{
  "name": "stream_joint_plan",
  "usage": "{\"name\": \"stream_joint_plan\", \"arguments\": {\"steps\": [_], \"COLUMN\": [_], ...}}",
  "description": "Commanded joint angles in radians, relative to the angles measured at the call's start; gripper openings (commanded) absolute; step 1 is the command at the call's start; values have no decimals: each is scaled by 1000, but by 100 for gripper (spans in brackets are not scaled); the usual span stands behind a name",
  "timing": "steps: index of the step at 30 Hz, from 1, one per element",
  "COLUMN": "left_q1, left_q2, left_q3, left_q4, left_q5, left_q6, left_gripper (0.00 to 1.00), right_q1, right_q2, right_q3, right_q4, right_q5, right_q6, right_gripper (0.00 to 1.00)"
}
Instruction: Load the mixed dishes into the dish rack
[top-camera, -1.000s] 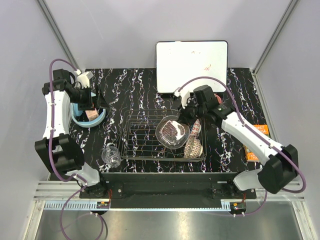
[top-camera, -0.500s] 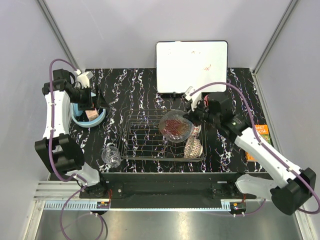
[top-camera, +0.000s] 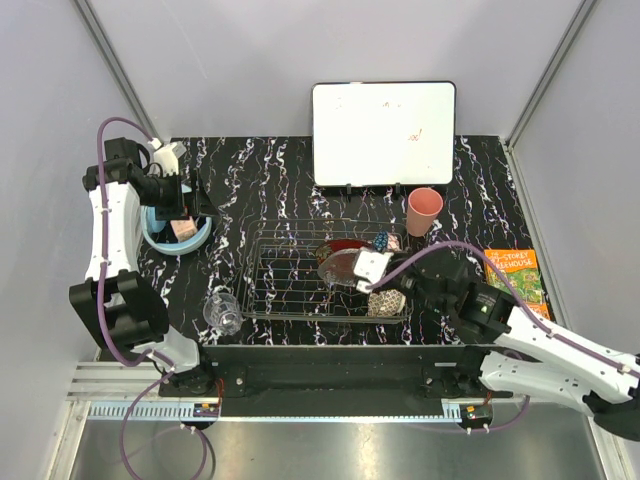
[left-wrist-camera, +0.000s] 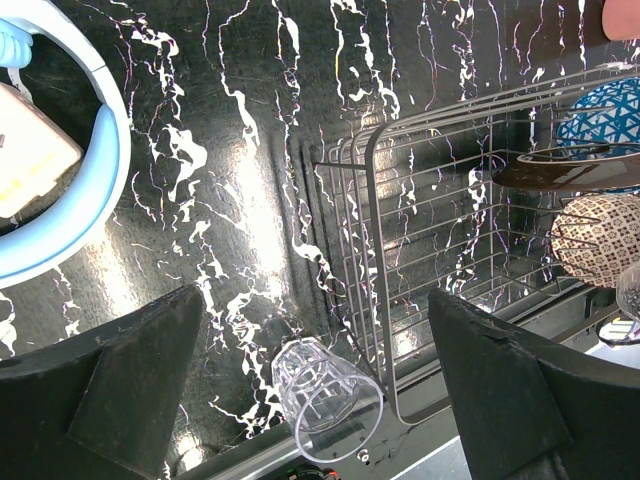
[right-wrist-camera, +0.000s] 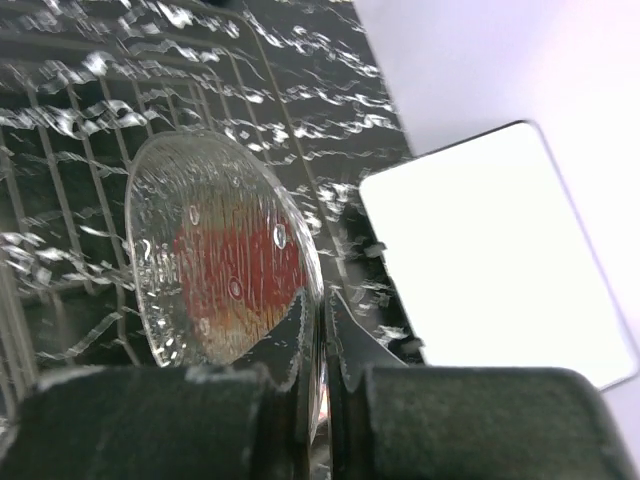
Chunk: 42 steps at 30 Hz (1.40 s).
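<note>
Right pincer (right-wrist-camera: 322, 305) grasps the clear glass bowl (right-wrist-camera: 210, 250) by its rim, dish rack (top-camera: 290, 275) beneath it; left pincer (left-wrist-camera: 315, 300) released wide

small glass (top-camera: 222, 310) just left of the dish rack (top-camera: 290, 275), cup (top-camera: 423, 211) behind its right end, board (top-camera: 384, 133) farther back.

I see pale grey walls (top-camera: 250, 60) closing in the back and both sides, with a metal post (top-camera: 109, 65) slanting in the upper left and another (top-camera: 548, 65) in the upper right. The table (top-camera: 250, 185) is black with white veining, and light glares off it. A white board (top-camera: 383, 130) stands at top centre. Brushed steel (top-camera: 330, 450) runs along the bottom.
</note>
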Motion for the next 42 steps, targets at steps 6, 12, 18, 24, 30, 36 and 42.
{"name": "stream_joint_plan", "arguments": {"steps": [6,12,18,24,30,36,42], "left_q1": [5,7,7,5,5,7,5], "left_q2": [-41,-48,-48,-59,-70,-71,-88], "left_q3": [19,16,11,10,-2,5,5], "left_q4": [19,16,14,16,13,2,-6], "left_q5": [14,3,12,25,34,26,38], "left_q6": [-2,12,20,23,46,56,73], "left_gripper": [99,99,99,99,99,99,99], "right_q1": [213,221,227,239,251,261,259], "right_q2": [136,181,178,176,201,253,291], "right_q3": [-12,-39,-50,-62,-76,-98,-145], "right_q4": [53,53,50,44,28,28,54], "right_q5": [365,390,395,381,356,335,330], "right_q6": [-310,-301,-336,-374,-316,-223,-154], "right_gripper": [0,0,0,0,0,0,0]}}
